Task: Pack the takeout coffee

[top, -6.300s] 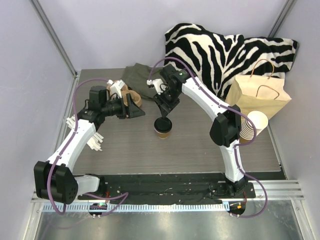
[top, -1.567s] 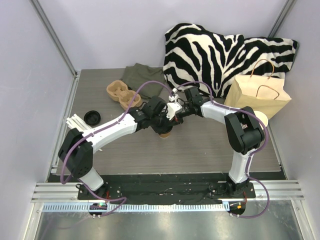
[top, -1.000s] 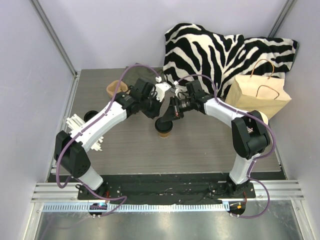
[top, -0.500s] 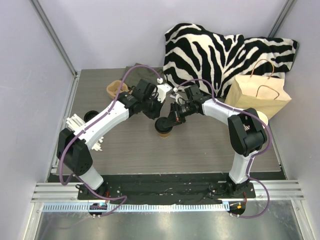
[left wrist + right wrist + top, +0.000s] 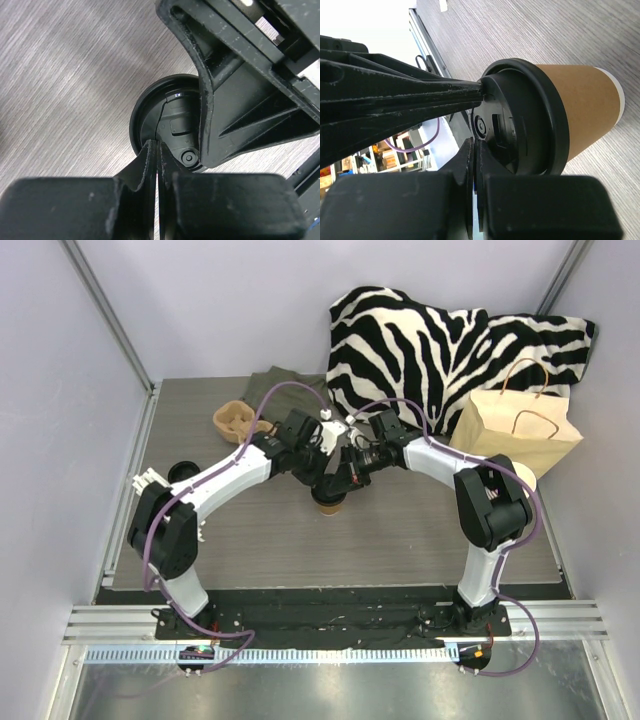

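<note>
The takeout coffee (image 5: 329, 503) is a brown kraft cup (image 5: 585, 107) with a black lid (image 5: 532, 117), standing mid-table. Both grippers meet just above it. My left gripper (image 5: 322, 483) is shut, its tips (image 5: 156, 146) resting at the lid's (image 5: 147, 112) edge with nothing between them. My right gripper (image 5: 341, 481) is also shut, its tips (image 5: 473, 146) against the lid's top from the other side. In the right wrist view the left gripper's fingers (image 5: 400, 97) reach in from the left and touch the lid's rim. The arms hide most of the cup from above.
A kraft paper bag (image 5: 520, 425) stands at the back right in front of a zebra-print cloth (image 5: 440, 340). A stack of cups (image 5: 521, 477) peeks from behind the right arm. A pulp cup carrier (image 5: 232, 418), an olive cloth (image 5: 290, 390) and a loose black lid (image 5: 183, 472) lie to the left.
My left gripper has come down and forward from behind the cup onto the lid, closing from wide open to shut. The right gripper has stayed on the lid, and the cup has not moved.
</note>
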You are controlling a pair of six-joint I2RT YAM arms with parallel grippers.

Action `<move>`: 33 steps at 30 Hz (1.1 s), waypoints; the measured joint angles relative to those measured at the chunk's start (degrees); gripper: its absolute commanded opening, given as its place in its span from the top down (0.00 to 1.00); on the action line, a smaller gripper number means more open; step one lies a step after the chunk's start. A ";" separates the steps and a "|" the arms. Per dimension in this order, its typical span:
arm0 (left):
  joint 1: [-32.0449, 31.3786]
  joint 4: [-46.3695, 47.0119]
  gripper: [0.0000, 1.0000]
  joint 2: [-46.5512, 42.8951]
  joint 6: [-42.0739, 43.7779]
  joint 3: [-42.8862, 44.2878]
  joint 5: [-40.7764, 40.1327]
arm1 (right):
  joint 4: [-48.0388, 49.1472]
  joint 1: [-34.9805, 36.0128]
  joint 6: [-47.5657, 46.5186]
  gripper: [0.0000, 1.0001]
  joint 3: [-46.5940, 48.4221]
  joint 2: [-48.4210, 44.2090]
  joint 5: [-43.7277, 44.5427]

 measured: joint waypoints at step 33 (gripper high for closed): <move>10.88 14.58 0.74 -6.25 -31.54 -8.31 36.65 | 0.90 -1.70 2.84 0.99 1.36 -8.28 3.89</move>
